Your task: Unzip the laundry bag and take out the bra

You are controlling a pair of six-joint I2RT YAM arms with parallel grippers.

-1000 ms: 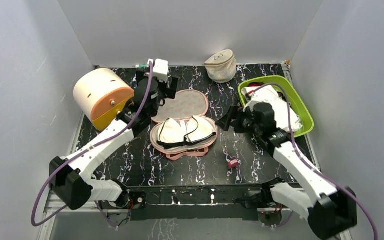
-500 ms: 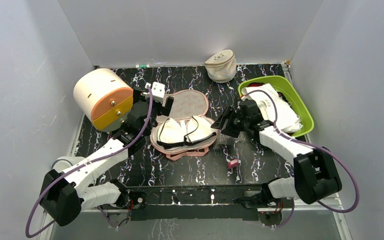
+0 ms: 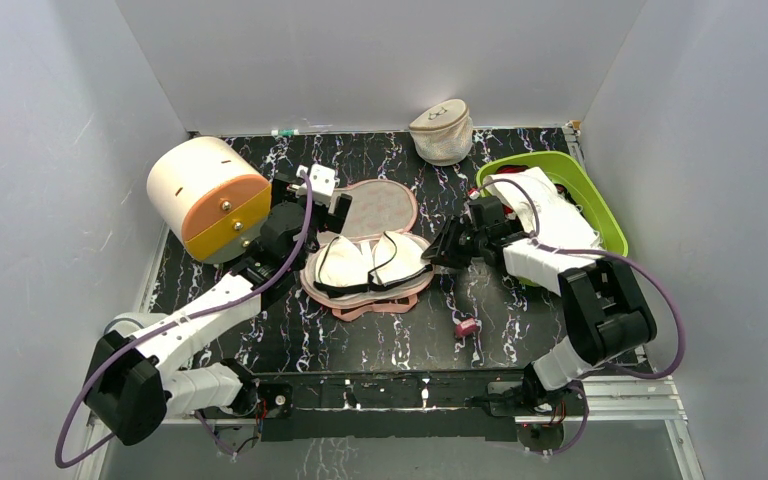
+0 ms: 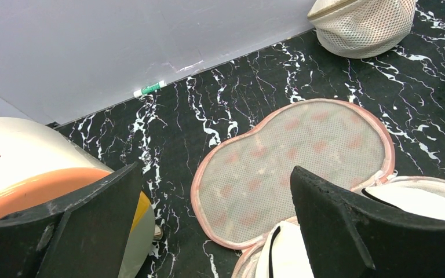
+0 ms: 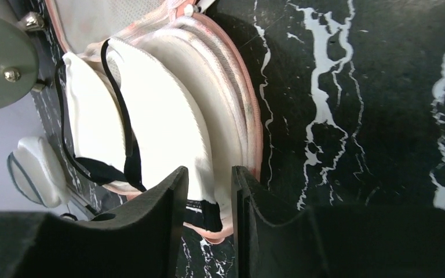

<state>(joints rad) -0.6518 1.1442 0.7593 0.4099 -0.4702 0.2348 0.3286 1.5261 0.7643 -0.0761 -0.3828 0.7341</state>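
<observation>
White arms, black joints (purple cables)

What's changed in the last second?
The right gripper reached left to the near edge of the bra and narrowed its jaws around it; a firm grip isn't certain. The left gripper lowered a little but is still high above the table, open throughout. The bag stayed open, with the bra inside, unmoved.
</observation>
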